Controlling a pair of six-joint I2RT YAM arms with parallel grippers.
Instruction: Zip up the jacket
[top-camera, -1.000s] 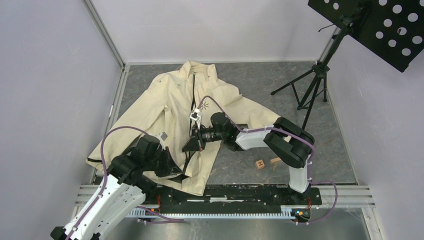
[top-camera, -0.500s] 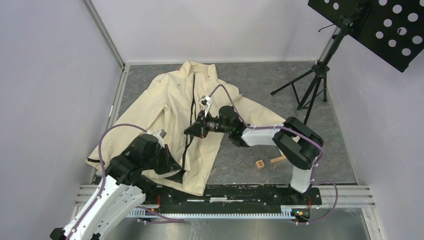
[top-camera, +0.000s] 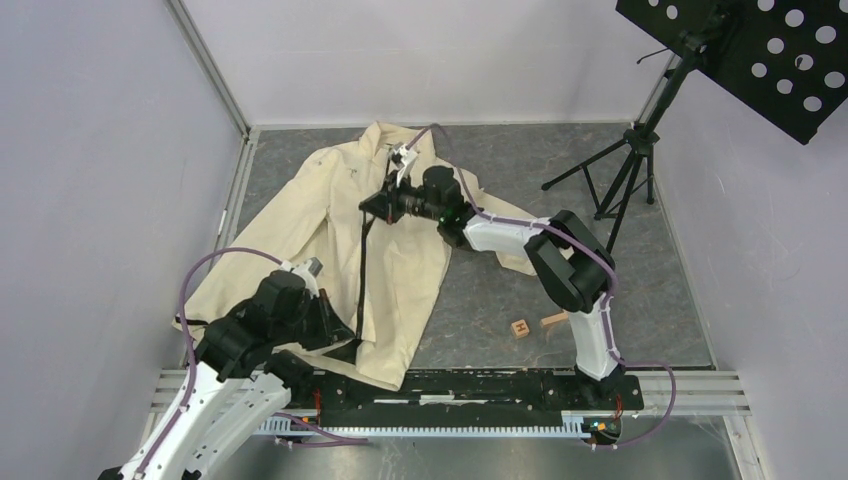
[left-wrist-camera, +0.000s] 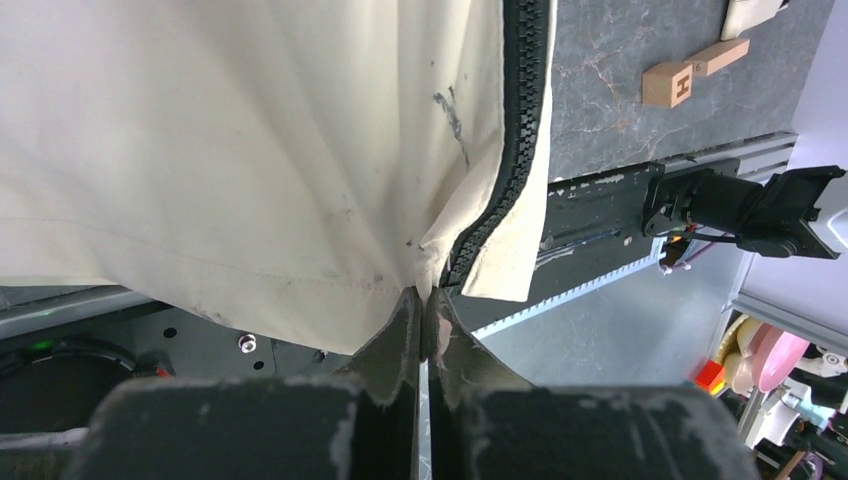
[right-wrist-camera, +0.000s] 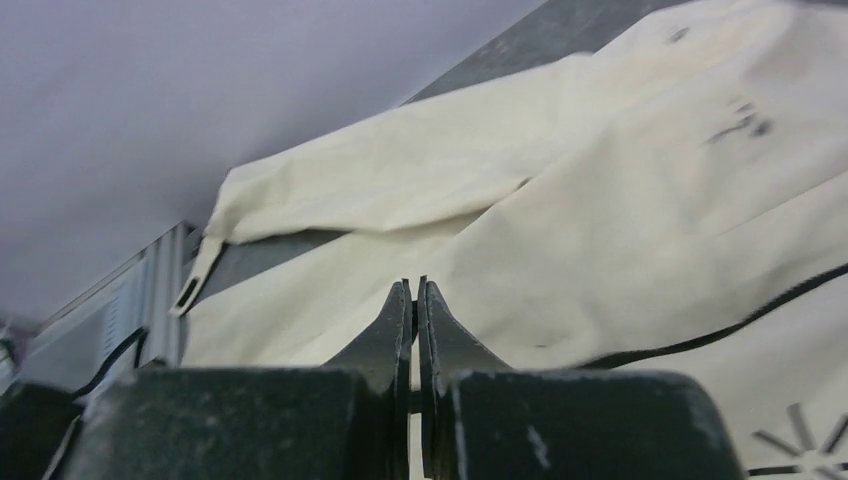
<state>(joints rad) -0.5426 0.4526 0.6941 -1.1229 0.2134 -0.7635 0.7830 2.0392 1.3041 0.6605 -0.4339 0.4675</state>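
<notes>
Left end effector (left-wrist-camera: 421, 297) pinches jacket (left-wrist-camera: 250, 150) hem beside zipper (left-wrist-camera: 520, 110)

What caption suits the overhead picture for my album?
Cream-beige fabric jacket lies flat; left arm pinches its hem in shut jaws, right arm holds shut jaws at the dark zipper.

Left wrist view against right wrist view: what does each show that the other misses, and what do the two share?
Only the left wrist: the left gripper pinching the hem of the jacket at the bottom end of the zipper, plus a wooden block lettered H. Only the right wrist: a sleeve with its cuff and the starburst logo, beyond the closed right gripper. Both: cream jacket fabric, a dark zipper line, shut fingers.
</notes>
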